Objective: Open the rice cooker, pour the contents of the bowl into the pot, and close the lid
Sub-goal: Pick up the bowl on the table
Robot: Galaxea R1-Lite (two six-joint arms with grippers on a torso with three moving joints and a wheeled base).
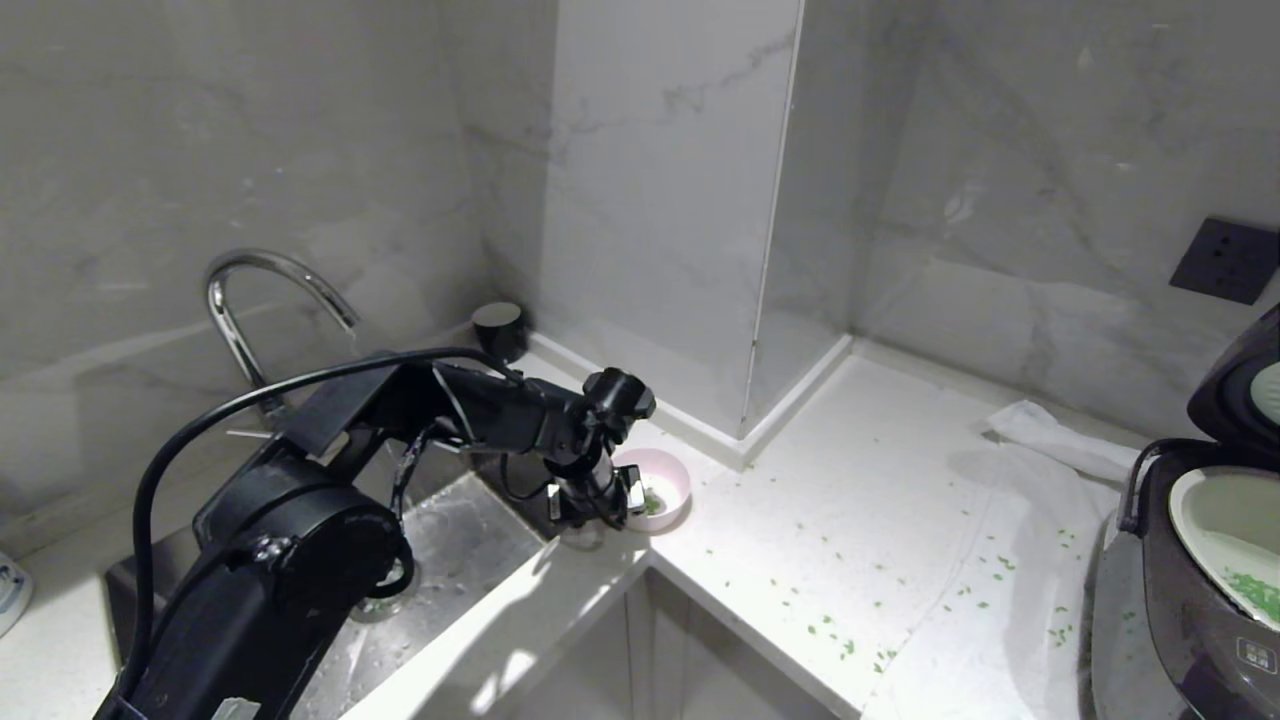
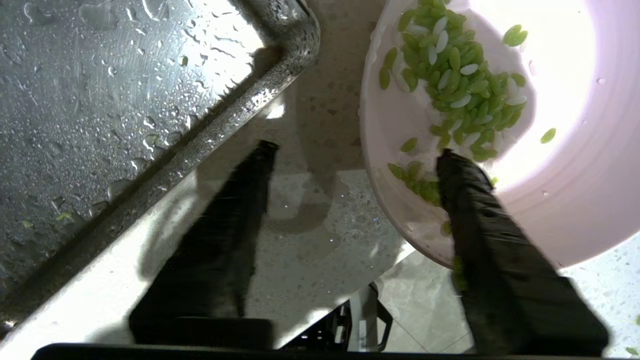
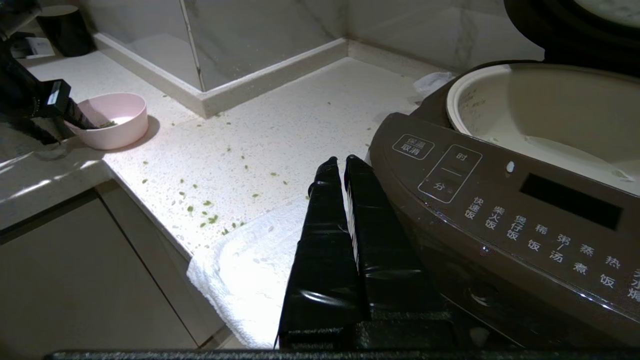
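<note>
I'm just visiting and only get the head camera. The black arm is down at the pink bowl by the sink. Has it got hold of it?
Observer: Not yet. The left wrist view shows the left gripper open and straddling the rim of the bowl. One finger is inside and the other is outside over the counter, well clear of the rim.
Visitor: Is anything in there?
Observer: Yes, a heap of green bits lies against the inner finger.
Visitor: And the other arm? I can't see it.
Observer: The right wrist view shows the right gripper shut. It is beside the front panel of the rice cooker, above a white cloth.
</note>
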